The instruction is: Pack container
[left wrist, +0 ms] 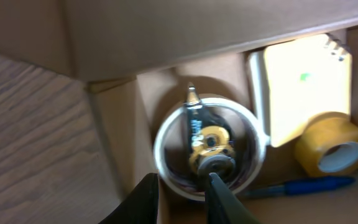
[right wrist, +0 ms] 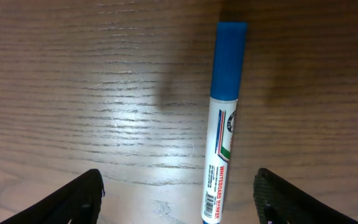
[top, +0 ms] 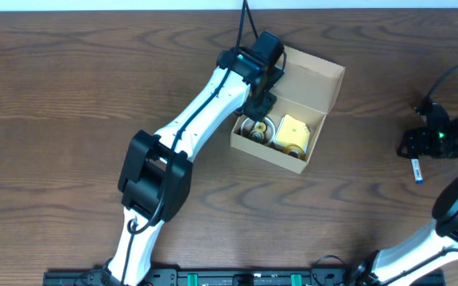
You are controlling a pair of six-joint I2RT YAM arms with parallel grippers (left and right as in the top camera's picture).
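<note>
The tan cardboard container (top: 330, 79) stands open at the back middle, lid flap up; its wall also shows in the left wrist view (left wrist: 114, 130). My left gripper (top: 258, 107) hovers above its left end. In the left wrist view the fingers (left wrist: 182, 198) are partly open, above a white-rimmed tape ring (left wrist: 166, 134) with a black and yellow piece inside it. My right gripper (top: 428, 143) is at the far right, wide open (right wrist: 179, 199) just above a blue-capped whiteboard marker (right wrist: 221, 130) lying on the table (top: 417, 170).
Inside the box lie a pale yellow notepad (left wrist: 303, 87), a yellow tape roll (left wrist: 331, 144) and a blue pen (left wrist: 303, 185). The notepad (top: 294, 127) and the yellow roll (top: 289, 147) also show in the overhead view. The wooden table's front edge is at the bottom.
</note>
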